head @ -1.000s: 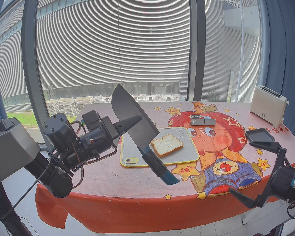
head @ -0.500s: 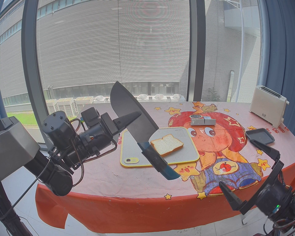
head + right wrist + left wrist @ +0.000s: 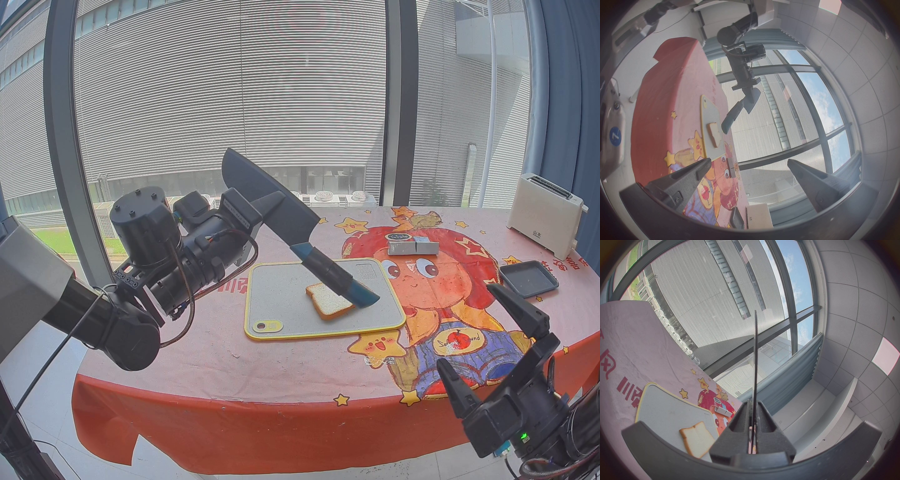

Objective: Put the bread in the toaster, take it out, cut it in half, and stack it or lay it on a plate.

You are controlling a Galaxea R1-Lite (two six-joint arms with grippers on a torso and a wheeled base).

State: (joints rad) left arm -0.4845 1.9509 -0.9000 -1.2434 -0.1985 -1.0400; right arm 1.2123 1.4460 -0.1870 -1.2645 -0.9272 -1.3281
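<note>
One slice of bread (image 3: 326, 302) is lying on the cutting board (image 3: 281, 300), near its middle. The left gripper (image 3: 265, 209) is clenching the knife (image 3: 294, 234) by the blade (handle pointing down) and is carrying it toward 12 o'clock, so the handle is now overlapping the slice. The right gripper (image 3: 465, 326), fingers spread, is moving toward 9 o'clock.

A white bread slice (image 3: 326, 302) lies flat on the pale cutting board (image 3: 281, 300) at centre frame, with the blue handle of the tilted knife (image 3: 290, 222) overlapping it. At right, the white toaster (image 3: 545, 214) stands upright, with a dark square plate (image 3: 528, 278) just below.
</note>
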